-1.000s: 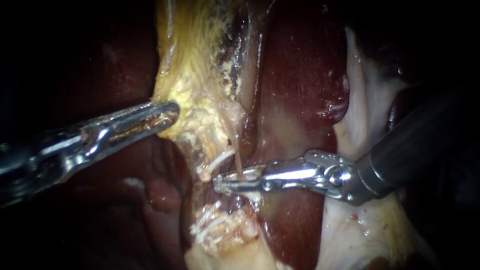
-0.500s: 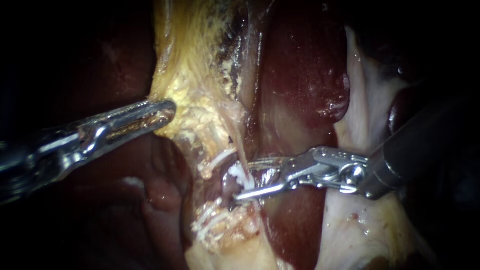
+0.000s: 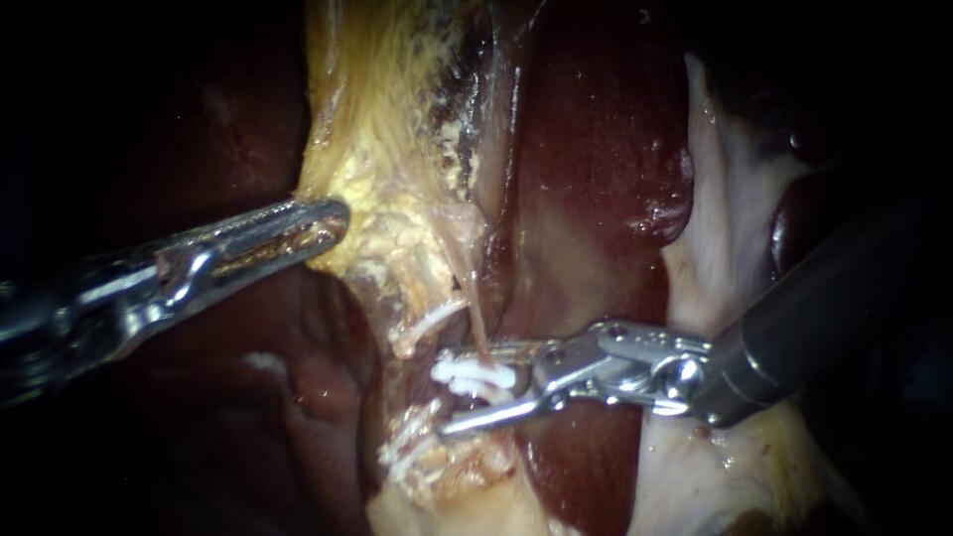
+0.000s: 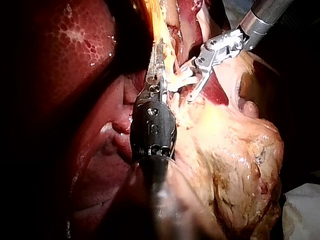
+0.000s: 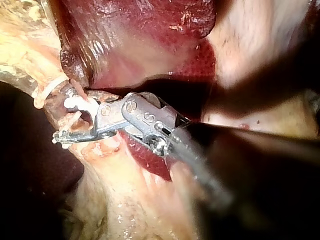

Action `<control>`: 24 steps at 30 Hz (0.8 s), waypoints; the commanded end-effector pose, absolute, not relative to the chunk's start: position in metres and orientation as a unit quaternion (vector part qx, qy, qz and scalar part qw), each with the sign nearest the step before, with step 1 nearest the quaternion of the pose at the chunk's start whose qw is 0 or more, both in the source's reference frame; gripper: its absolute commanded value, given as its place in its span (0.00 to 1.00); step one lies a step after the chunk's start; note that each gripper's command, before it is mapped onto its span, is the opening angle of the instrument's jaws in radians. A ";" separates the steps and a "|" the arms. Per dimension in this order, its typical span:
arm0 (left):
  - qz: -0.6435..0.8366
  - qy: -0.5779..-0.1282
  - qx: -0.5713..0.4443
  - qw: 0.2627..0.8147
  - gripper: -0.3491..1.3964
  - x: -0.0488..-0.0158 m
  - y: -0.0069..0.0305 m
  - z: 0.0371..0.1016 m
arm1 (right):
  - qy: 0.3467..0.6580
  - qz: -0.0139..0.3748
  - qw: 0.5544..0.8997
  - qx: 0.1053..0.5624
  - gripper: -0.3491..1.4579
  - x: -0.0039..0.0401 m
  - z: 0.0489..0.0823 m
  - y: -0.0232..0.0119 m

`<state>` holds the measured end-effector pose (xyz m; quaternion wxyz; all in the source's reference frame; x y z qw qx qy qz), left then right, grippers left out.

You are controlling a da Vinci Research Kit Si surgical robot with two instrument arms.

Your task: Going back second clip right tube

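Right instrument (image 3: pixel 447 390) jaws stood wide open around the white clip (image 3: pixel 476 374) seated on the tube (image 3: pixel 475 316); left instrument (image 3: pixel 336 218) jaws gripped yellow tissue (image 3: pixel 397 228). On withdrawal, either jaw could snag the clip, dragging or tearing the thin tube

Honeycombed dark red liver (image 4: pixel 75 45), band of yellow fatty tissue (image 3: pixel 382 129), pale membrane (image 3: pixel 735 199) beside.
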<state>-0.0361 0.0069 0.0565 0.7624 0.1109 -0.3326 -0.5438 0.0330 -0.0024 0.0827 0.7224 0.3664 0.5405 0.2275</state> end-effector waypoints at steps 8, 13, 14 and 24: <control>-0.544 -0.333 0.111 0.763 0.00 -0.0361 0.0069 0.0565 | 0.541 0.243 0.726 0.349 0.52 0.0313 0.0847 -0.0009; -0.544 -0.333 0.111 0.763 0.00 -0.0360 0.0069 0.0565 | 0.544 0.242 0.728 0.340 0.52 0.0287 0.0837 0.0010; -0.544 -0.331 0.112 0.763 0.00 -0.0360 0.0069 0.0565 | 0.545 0.242 0.729 0.337 0.52 0.0283 0.0834 0.0013; -0.546 -0.331 0.113 0.762 0.00 -0.0360 0.0069 0.0564 | 0.557 0.214 0.734 0.325 0.52 0.0232 0.0805 0.0036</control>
